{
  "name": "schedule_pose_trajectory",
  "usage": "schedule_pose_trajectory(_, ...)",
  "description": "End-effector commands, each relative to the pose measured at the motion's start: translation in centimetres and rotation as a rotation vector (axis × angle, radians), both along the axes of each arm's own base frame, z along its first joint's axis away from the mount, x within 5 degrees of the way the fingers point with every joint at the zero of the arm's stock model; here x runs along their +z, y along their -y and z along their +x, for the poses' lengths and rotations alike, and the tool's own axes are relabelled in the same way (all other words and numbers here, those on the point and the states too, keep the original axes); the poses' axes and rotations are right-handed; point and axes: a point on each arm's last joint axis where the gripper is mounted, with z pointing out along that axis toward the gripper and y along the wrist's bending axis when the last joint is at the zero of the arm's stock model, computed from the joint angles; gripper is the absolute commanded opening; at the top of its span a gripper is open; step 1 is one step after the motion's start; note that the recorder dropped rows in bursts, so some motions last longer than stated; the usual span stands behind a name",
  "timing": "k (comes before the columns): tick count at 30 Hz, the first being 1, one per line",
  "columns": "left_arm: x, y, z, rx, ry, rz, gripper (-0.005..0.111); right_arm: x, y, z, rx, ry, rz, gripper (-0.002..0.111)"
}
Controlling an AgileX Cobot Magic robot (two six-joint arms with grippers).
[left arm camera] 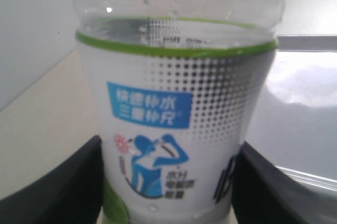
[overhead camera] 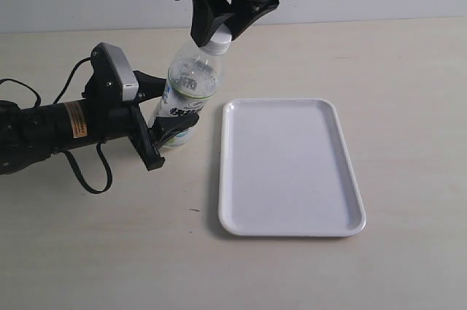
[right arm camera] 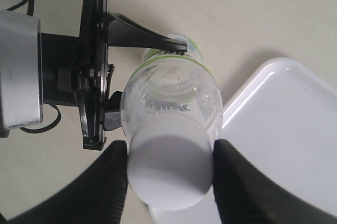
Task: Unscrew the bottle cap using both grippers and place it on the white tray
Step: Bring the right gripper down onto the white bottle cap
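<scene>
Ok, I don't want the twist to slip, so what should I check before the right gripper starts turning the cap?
1. Left gripper clamped on the bottle: ok, a finger presses each side of the labelled body.
2. Right gripper centred over the bottle cap: ok, one finger on each side of it.
3. Right gripper tight on the cap: cannot tell; the fingers sit at its edge, but a firm grip is not evident.
4. Cap on the neck: ok, not yet off.
5. White tray ready for the cap: ok, nothing lies on it, and it sits beside the bottle.
</scene>
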Motion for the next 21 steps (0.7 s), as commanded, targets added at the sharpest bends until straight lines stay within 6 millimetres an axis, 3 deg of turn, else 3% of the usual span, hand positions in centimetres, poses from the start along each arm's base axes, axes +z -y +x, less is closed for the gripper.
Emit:
schedule_pose_trajectory(1,0.92,0.19,0.05,0.002,0.03,-0.044,0.0,0.34,-0.11,0.01,-0.007,0.009,0.009,0.016)
schedule_pose_trajectory(6,0.92,0.19,0.05,0.002,0.03,-0.044,0.0,0.34,-0.11,0.0,0.029,0.023,0.0,0.0)
schedule_pose_trajectory(21,0.92,0.19,0.05,0.002,0.03,-0.044,0.0,0.39,-0.13,0.16,0.456,0.239,-0.096,0.0)
